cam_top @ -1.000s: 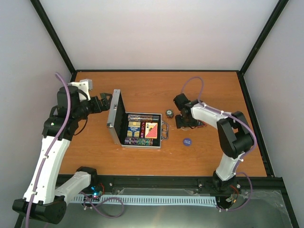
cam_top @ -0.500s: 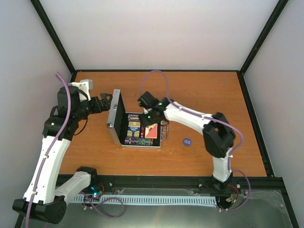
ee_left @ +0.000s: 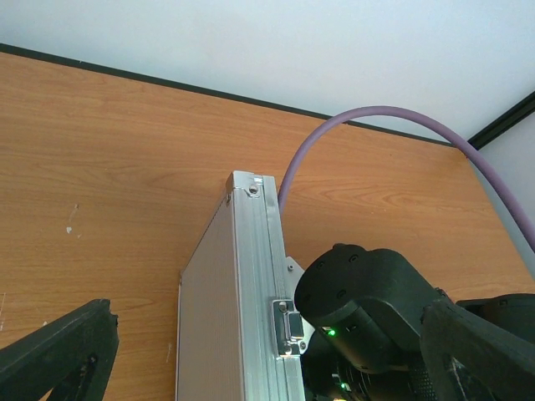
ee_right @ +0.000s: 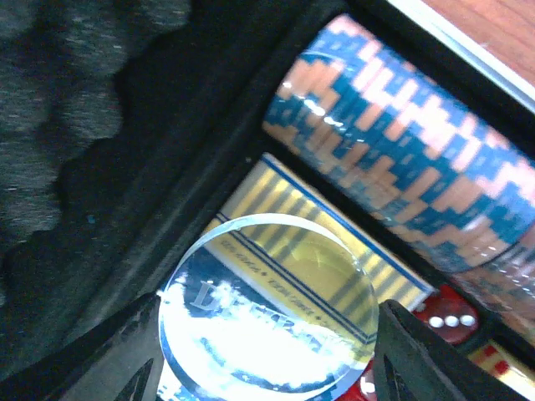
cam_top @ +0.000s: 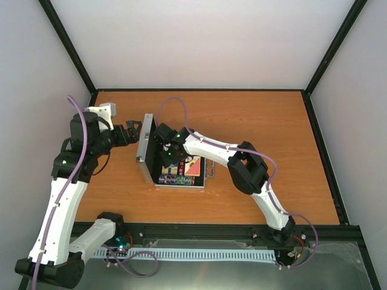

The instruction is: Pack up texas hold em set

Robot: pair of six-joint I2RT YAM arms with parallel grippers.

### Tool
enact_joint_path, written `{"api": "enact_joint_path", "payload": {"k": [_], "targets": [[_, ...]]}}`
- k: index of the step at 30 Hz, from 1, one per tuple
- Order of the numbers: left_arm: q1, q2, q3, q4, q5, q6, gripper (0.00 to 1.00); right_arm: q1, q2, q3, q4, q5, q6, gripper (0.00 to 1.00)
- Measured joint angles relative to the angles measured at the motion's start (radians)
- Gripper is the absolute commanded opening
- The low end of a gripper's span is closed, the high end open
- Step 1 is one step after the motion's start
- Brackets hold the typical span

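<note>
— Status of the right gripper (ee_right: 266,355)?
— Pinching a round clear button (ee_right: 267,305) over the striped deck (ee_right: 372,266), beside blue-and-orange chips (ee_right: 401,167), inside the black-lined silver case (cam_top: 179,186) mid-table. Left gripper (ee_left: 263,334) spread, near its upright lid (ee_left: 221,317).

Upright silver aluminium lid (cam_top: 145,147) barring left pincer (cam_top: 134,128), white right arm (cam_top: 208,147) crowding its inner side, brown wooden surface (cam_top: 272,121) lying open rightward.

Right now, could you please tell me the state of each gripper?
Left gripper: open, near the case lid.
Right gripper: closed on a round clear button.
</note>
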Motion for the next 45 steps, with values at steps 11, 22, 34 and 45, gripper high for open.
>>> {"api": "enact_joint_path", "payload": {"k": [11, 22, 34, 45], "targets": [[0.0, -0.001, 0.0, -0.002, -0.002, 0.0, 1.0, -0.003, 0.018, 0.021, -0.034, 0.05, 0.009, 0.56], [0.0, 0.001, -0.001, -0.002, -0.002, 0.0, 1.0, -0.003, 0.048, 0.069, -0.055, 0.073, 0.008, 0.65], [0.0, 0.01, -0.001, -0.003, -0.013, 0.0, 1.0, -0.003, 0.015, 0.055, -0.076, 0.078, -0.022, 0.83], [0.0, 0.029, -0.001, -0.003, -0.031, 0.0, 1.0, -0.238, -0.55, -0.462, -0.072, 0.128, -0.007, 0.88]]}}
